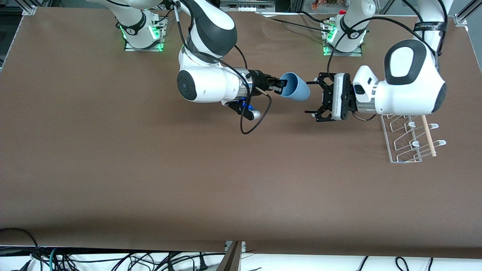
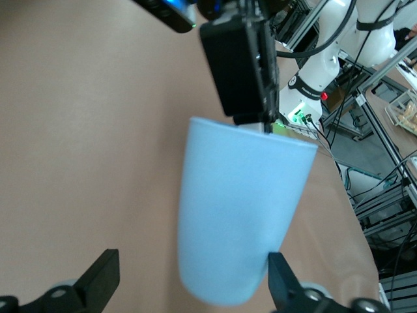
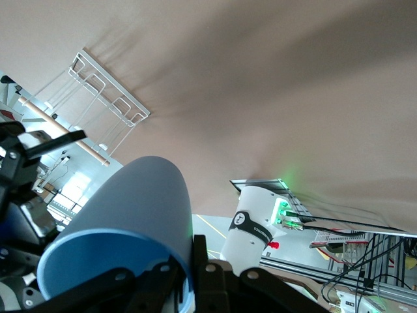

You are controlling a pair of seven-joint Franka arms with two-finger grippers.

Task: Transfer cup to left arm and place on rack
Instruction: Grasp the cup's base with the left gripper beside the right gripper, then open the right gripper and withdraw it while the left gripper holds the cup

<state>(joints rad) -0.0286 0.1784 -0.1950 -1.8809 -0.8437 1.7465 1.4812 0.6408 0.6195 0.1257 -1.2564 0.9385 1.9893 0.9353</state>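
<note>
Handover in mid-air over the worktop (image 1: 150, 169): right gripper (image 1: 278, 86) clamps the cup (image 1: 295, 91) at its rim, base toward the spread-wide left gripper (image 1: 315, 97); advise closing squarely around the cup body before release, rack (image 1: 408, 140) next.

Readable text: none | strap on the left arm (image 1: 430, 26): white lettering, too small to read | cup (image 1: 295, 87), rack (image 1: 408, 138): unmarked
</note>
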